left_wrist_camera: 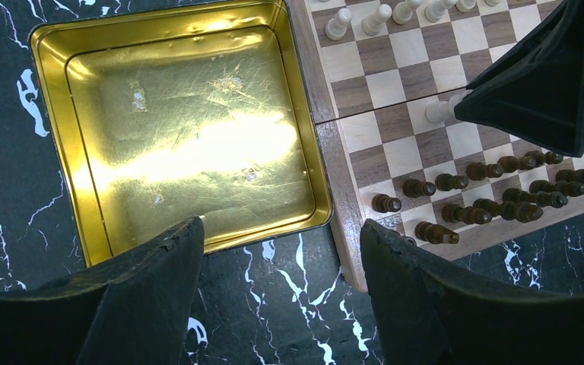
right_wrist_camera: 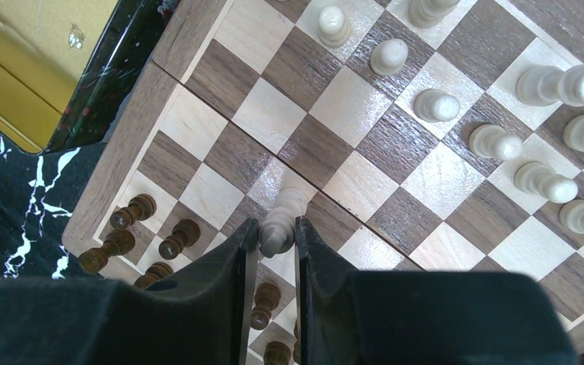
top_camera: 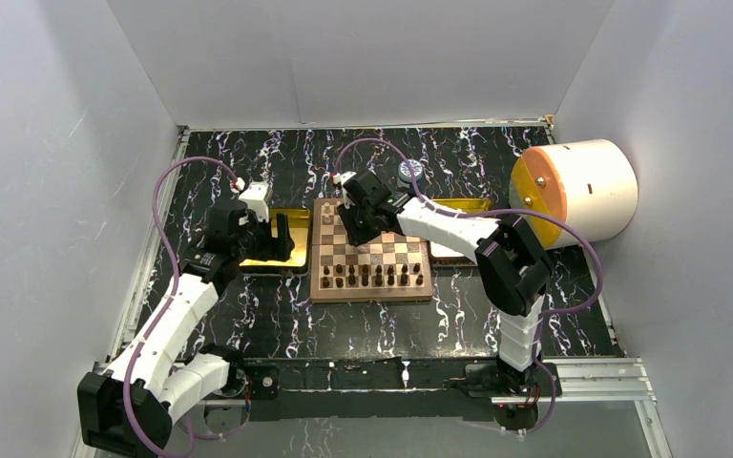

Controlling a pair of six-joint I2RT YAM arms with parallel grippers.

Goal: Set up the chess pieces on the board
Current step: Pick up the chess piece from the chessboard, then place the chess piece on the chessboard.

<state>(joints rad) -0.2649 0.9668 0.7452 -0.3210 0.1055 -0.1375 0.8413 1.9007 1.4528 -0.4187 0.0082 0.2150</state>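
Note:
The board [top_camera: 370, 277] lies mid-table, with dark brown pieces [top_camera: 377, 277] in rows along its near side. Several cream chess pieces [right_wrist_camera: 436, 105] stand at its far side. My right gripper [right_wrist_camera: 277, 232] is shut on a cream piece [right_wrist_camera: 283, 217] and holds it over the board's middle squares, just beyond the dark pieces [right_wrist_camera: 133, 213]. It also shows in the top view [top_camera: 351, 224]. The held piece shows in the left wrist view [left_wrist_camera: 437, 112]. My left gripper [left_wrist_camera: 281, 236] is open and empty over the black tabletop, between the gold tray [left_wrist_camera: 190, 137] and the board's corner [left_wrist_camera: 350, 228].
A gold tray [top_camera: 282, 258] lies left of the board, and another [top_camera: 463, 204] lies right of it, partly under my right arm. A small blue-and-white jar [top_camera: 408, 173] stands behind the board. A large white cylinder with an orange face [top_camera: 582, 191] sits at the far right. White walls enclose the table.

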